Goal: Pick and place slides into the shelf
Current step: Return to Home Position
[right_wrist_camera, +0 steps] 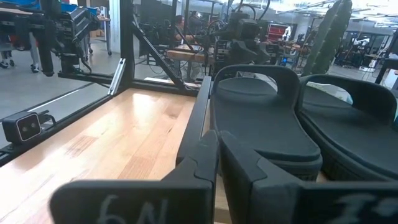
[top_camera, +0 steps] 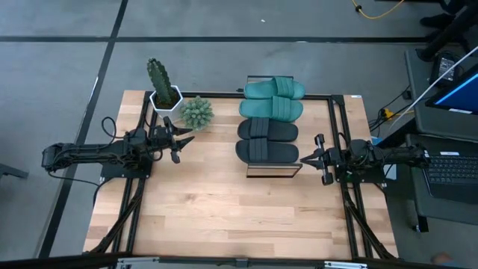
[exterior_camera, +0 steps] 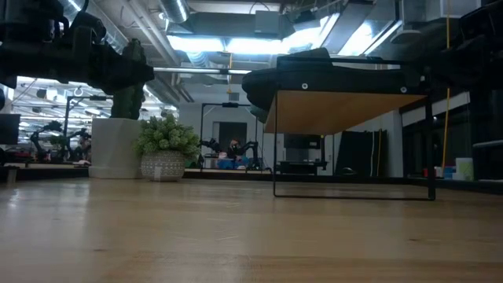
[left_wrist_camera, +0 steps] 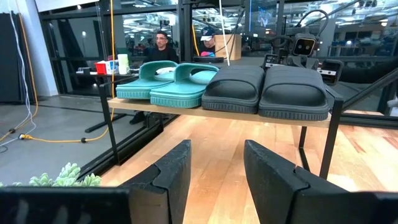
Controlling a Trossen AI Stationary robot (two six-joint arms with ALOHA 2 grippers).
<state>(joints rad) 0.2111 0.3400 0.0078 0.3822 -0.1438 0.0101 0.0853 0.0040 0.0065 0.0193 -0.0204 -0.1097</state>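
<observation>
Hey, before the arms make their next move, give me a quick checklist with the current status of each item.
1. all slides on the shelf: ok, two teal slides and two black slides lie side by side.
2. left gripper empty: ok, jaws open.
3. right gripper empty: ok, jaws shut.
4. right gripper clear of the shelf: cannot tell, it sits close to the nearest black slide.
5. potted cactus upright: ok, standing near the left gripper.

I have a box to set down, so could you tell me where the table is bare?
Bare: the table half away from the shelf and plants, and the strip between the left gripper and the shelf. Crowded: the shelf top, filled by four slides, and the corner with the two plants.
</observation>
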